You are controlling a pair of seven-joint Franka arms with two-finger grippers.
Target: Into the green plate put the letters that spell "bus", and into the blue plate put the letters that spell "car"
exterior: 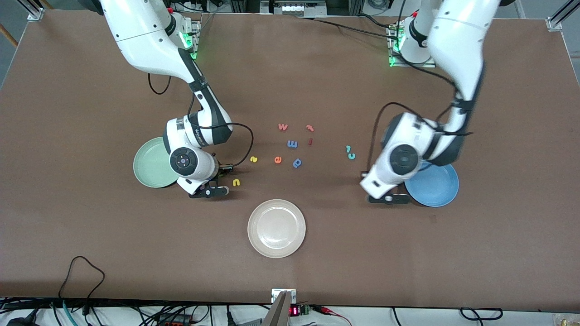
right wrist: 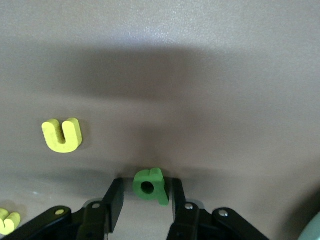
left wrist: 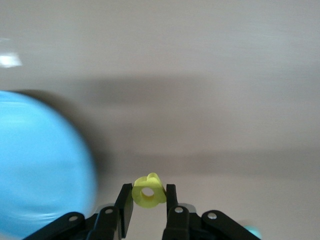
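Observation:
My left gripper (left wrist: 148, 192) is shut on the yellow "a" (left wrist: 148, 190) and hangs over the table beside the blue plate (left wrist: 40, 170), toward the middle of the table (exterior: 385, 198). My right gripper (right wrist: 146, 184) is low at the table beside the green plate (exterior: 152, 163). Its fingers stand open around the dark green "b" (right wrist: 150, 185), with a gap on one side. The yellow "u" (exterior: 236, 182) lies just past that gripper (exterior: 214, 190), and the yellow "s" (exterior: 253, 159) is a little farther from the front camera. The teal "r" (exterior: 348, 148) and "c" (exterior: 351, 155) lie near the left arm.
A cream-white plate (exterior: 276, 228) sits nearest the front camera at mid-table. Loose letters lie in the middle: an orange "e" (exterior: 277, 159), a blue "p" (exterior: 297, 163), a blue "m" (exterior: 292, 144), a red "w" (exterior: 282, 127) and a red "t" (exterior: 310, 127).

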